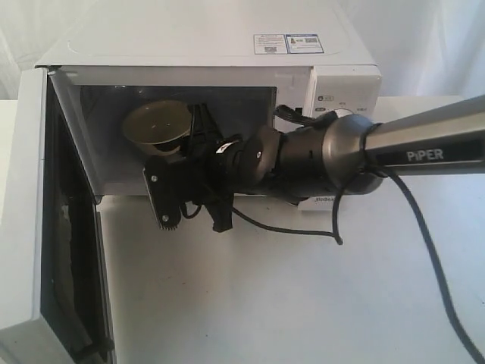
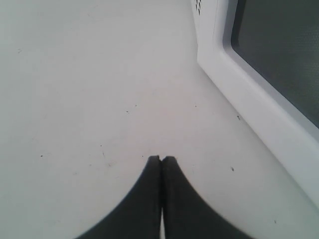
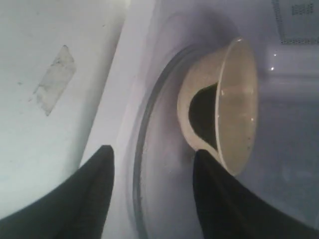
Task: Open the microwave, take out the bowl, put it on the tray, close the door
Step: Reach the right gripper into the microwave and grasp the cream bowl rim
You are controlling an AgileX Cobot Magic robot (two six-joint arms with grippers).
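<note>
White table [image 1: 303, 303]; PiPER arm [image 1: 424, 155]; right tool [image 3: 153, 152] parted near bowl [image 3: 239, 99]; left tool [image 2: 161, 159] closed.

White microwave [image 1: 204, 45] on a white bench [image 1: 303, 303], its white door [image 1: 23, 189] framing a dark window [image 1: 68, 227]. Inside is a cream-white bowl [image 1: 155, 121] (dark at the base). The right end effector [image 3: 152, 152] is black, its arm [image 1: 447, 125] silver-grey with white lettering [image 1: 424, 155]. Blue-and-white stickers [image 1: 288, 43] mark the microwave's top.
</note>
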